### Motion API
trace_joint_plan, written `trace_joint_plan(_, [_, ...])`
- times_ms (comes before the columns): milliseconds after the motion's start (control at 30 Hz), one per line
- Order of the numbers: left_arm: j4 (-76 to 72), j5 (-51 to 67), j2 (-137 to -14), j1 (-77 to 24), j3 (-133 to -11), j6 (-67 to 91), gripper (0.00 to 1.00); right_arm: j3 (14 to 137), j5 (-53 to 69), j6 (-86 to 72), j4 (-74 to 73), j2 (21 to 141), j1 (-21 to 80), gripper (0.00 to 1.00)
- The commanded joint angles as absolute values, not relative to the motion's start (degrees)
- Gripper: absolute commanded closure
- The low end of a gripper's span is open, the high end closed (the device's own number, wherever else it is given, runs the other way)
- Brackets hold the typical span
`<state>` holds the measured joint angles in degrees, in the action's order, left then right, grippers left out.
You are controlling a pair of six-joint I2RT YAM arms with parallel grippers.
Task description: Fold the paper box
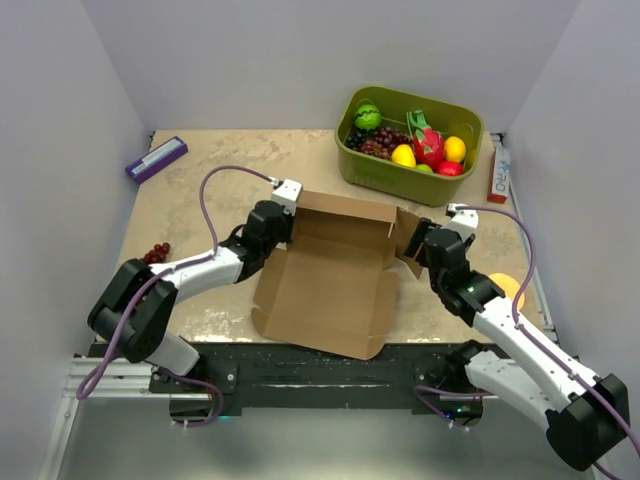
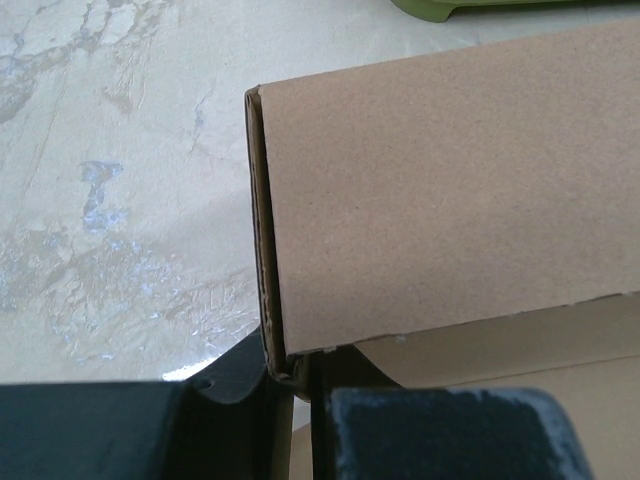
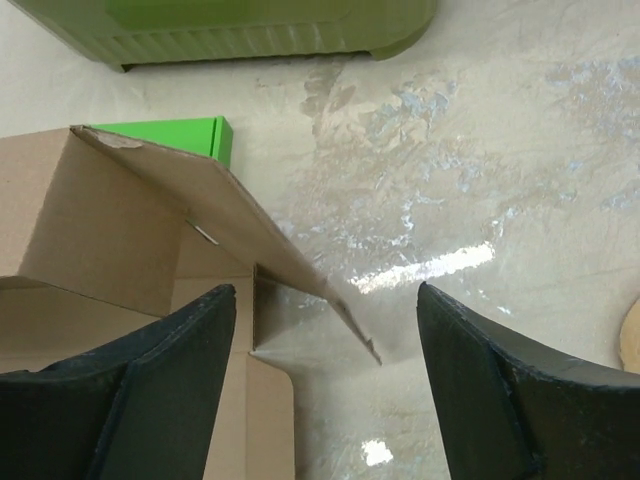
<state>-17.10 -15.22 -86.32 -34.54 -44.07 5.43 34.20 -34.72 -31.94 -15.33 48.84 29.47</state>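
The paper box (image 1: 330, 285) lies in the middle of the table as a brown sheet, with its back wall and side flaps raised. My left gripper (image 1: 288, 222) is at its back left corner. In the left wrist view this gripper (image 2: 297, 378) is shut on the edge of the upright wall (image 2: 440, 190). My right gripper (image 1: 416, 254) stands at the box's right side flap. In the right wrist view it (image 3: 325, 295) is open. The slanted flap (image 3: 250, 225) reaches between its fingers (image 3: 160, 385) without touching either one.
An olive-green bin (image 1: 410, 130) of fruit stands at the back right, close behind the box. A small flat green box (image 3: 170, 135) lies behind the flap. A purple box (image 1: 156, 158), grapes (image 1: 157, 252), a yellow-orange (image 1: 508, 288) disc and a red-and-white carton (image 1: 498, 172) lie around the edges.
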Motion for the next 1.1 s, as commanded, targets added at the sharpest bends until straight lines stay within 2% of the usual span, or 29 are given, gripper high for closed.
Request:
trace_joint_plan(0, [-13.7,-14.9,-85.3,-34.0,-41.7,2.3,0.96,32.3,-36.6,-25.1,-5.3,48.7,28.9,0.29])
trace_joint_plan(167, [-15.8,-14.8,-84.7,-33.9,-40.4,1.5,0.96,31.9,-35.3,-23.8,-4.3,49.0,28.8,0.51])
trace_joint_plan(233, [-17.0,-15.3,-84.8,-33.9,-39.9,1.5,0.96,31.9,-34.4,-23.6,-4.7,48.5,28.9,0.64])
trace_joint_plan(300, [-17.1,-17.1,-85.1,-34.0,-39.9,1.7,0.96,31.9,-33.8,-23.4,-4.8,48.1,28.9,0.76])
trace_joint_plan(400, [-16.2,-22.6,-85.3,-34.0,-40.3,2.4,0.96,32.3,-34.4,-23.5,-6.5,47.6,28.9,0.88])
trace_joint_plan(567, [-15.7,-29.5,-85.1,-34.0,-40.2,2.4,0.96,33.0,-34.9,-23.7,-8.5,47.0,28.8,0.93])
trace_joint_plan(1067, [-18.5,-38.6,-85.6,-36.9,-38.5,-1.9,0.96,34.5,-35.2,-23.1,-10.3,45.1,28.8,0.93])
